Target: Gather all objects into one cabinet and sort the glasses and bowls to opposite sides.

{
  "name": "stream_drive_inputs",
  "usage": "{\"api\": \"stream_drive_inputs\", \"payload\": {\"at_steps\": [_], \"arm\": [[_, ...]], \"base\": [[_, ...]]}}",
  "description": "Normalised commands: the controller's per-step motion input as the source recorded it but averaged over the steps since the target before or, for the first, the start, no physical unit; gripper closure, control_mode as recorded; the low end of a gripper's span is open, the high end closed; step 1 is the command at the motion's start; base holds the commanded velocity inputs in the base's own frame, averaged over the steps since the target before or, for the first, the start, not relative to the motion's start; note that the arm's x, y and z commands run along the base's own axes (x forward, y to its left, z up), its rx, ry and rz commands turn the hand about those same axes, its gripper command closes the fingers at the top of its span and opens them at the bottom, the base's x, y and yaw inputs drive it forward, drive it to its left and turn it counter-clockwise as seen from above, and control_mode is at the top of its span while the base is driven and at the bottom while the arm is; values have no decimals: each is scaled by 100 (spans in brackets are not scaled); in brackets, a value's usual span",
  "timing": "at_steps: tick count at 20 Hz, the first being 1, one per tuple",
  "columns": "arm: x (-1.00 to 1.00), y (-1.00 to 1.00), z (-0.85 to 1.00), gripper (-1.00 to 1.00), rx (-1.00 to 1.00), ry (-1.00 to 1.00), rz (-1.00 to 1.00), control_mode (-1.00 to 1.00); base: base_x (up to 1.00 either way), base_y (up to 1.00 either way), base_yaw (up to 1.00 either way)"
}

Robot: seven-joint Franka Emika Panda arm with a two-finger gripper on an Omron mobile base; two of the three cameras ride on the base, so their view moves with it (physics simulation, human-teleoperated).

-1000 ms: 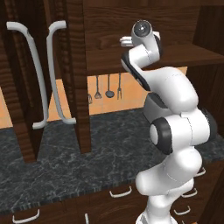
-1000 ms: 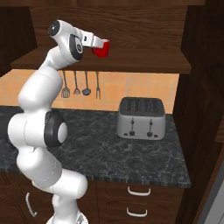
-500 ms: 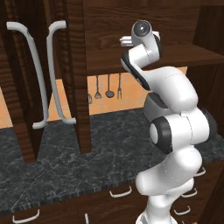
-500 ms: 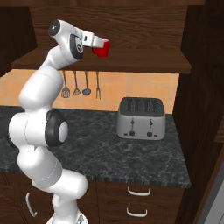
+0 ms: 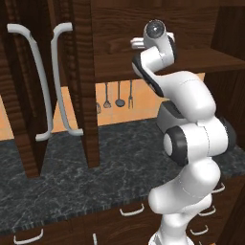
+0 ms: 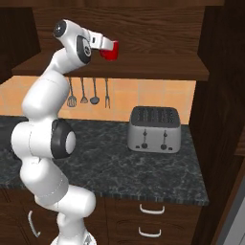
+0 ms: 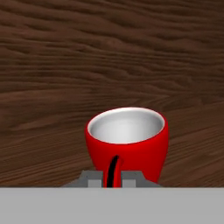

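The cabinet (image 5: 158,43) fills the upper part of the left base frame, and its dark wood back and shelf are seen again across the top of the right base frame. Two tall doors with long curved white handles (image 5: 36,81) stand at the upper left of the left base frame. The black speckled surface (image 6: 143,167) runs across the middle of both base frames. The white arm (image 6: 48,139) rises from the lower left of the right base frame to its upper left, and from the lower right of the left base frame to its top centre. A grey toaster (image 6: 154,129) sits on the surface at the centre right of the right base frame. Hanging utensils (image 6: 88,91) are seen against the orange wall just below the shelf, left of centre.

The gripper (image 6: 106,48) is held in the upper left of the right base frame, level with the cabinet opening above the shelf, and is pinched on a red cup (image 6: 111,50). In the hand frame the cup (image 7: 127,142) is seen at the lower centre, upright, its pale inside showing, with wood grain behind it.
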Motion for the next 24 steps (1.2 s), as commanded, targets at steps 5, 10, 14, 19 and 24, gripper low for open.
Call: {"api": "stream_drive_inputs", "payload": {"at_steps": [5,10,14,19,24], "arm": [[-46,-33,8,100,2,-11,17,-100],[-50,-55,9,100,3,-15,30,-100],[-53,-46,26,100,0,-13,37,-100],[-52,-13,44,100,0,-8,38,-100],[-61,0,15,100,-1,-1,29,-100]], "base": [[0,0,0],[0,0,0],[0,0,0],[0,0,0],[0,0,0]]}}
